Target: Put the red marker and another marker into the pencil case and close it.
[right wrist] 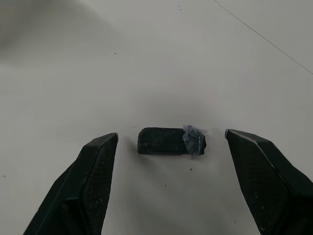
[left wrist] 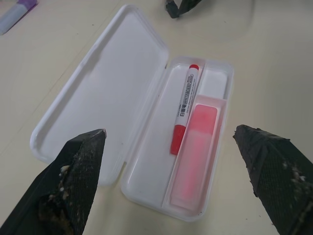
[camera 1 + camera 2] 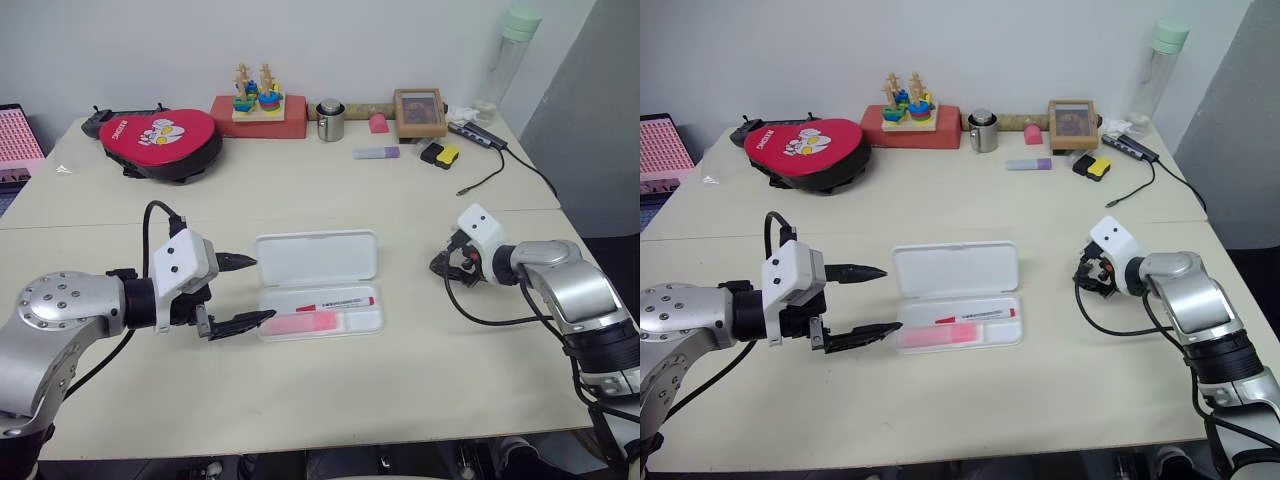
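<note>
Pencil case [image 3: 318, 258] lies open on the tabletop [image 3: 300, 190], red marker [image 2: 184, 114] and pink highlighter [image 2: 194, 150] inside; left fingers [image 3: 243, 291] and right fingers [image 1: 166, 183] gape wide, empty.

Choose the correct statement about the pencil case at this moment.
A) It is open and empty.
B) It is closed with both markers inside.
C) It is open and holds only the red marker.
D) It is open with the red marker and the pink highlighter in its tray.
D: the pencil case has its lid laid back, and the red marker and pink highlighter lie side by side in its tray.
</note>
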Robot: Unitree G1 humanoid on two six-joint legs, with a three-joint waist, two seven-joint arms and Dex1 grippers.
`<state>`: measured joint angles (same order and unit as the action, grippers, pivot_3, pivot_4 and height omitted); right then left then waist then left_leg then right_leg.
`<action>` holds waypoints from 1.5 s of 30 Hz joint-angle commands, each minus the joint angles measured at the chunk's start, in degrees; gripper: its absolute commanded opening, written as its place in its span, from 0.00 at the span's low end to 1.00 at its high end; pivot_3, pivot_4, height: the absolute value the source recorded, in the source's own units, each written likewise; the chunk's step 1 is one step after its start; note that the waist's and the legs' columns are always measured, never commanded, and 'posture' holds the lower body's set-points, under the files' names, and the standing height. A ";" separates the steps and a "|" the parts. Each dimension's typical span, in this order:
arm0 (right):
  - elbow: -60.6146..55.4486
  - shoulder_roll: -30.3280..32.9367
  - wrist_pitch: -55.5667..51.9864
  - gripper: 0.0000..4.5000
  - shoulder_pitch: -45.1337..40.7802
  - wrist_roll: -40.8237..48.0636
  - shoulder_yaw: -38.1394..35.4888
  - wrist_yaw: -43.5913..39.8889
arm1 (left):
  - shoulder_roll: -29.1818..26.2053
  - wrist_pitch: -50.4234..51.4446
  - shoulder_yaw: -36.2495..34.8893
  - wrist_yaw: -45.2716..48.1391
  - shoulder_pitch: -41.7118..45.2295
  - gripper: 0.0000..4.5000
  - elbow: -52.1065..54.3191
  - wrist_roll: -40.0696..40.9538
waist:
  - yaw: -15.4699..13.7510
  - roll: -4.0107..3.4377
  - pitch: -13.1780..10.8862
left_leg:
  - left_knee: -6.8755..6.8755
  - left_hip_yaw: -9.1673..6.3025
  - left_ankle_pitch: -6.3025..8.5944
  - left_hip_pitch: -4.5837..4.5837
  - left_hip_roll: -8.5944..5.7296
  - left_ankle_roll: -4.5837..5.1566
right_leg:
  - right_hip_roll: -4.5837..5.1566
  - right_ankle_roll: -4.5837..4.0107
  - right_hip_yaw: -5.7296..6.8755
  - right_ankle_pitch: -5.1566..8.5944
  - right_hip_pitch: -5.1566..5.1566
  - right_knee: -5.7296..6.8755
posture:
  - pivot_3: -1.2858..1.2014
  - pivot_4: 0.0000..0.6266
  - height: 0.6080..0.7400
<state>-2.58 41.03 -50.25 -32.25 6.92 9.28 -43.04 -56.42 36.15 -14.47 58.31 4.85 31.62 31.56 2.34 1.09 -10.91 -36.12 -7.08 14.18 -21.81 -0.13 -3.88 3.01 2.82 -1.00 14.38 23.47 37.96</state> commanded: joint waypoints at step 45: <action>3.24 -3.19 -1.46 0.82 -1.36 -0.17 2.69 0.98 | 1.02 -2.32 3.31 -2.92 1.18 1.00 -0.10 -1.44 | -0.01 0.00 0.00 | 0.00 0.01 0.00 -0.01 -0.01 0.00 | 0.00 -0.13 -0.02 -0.08 0.00 -0.02 | 0.52 0.24 1.00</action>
<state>0.83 36.94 -51.30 -33.96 7.17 12.56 -42.32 -55.52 34.64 -11.26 55.65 5.88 31.15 30.27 2.33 1.09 -10.91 -36.12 -7.07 14.18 -21.82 -0.14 -3.88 3.01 2.69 -1.02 14.30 23.47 37.95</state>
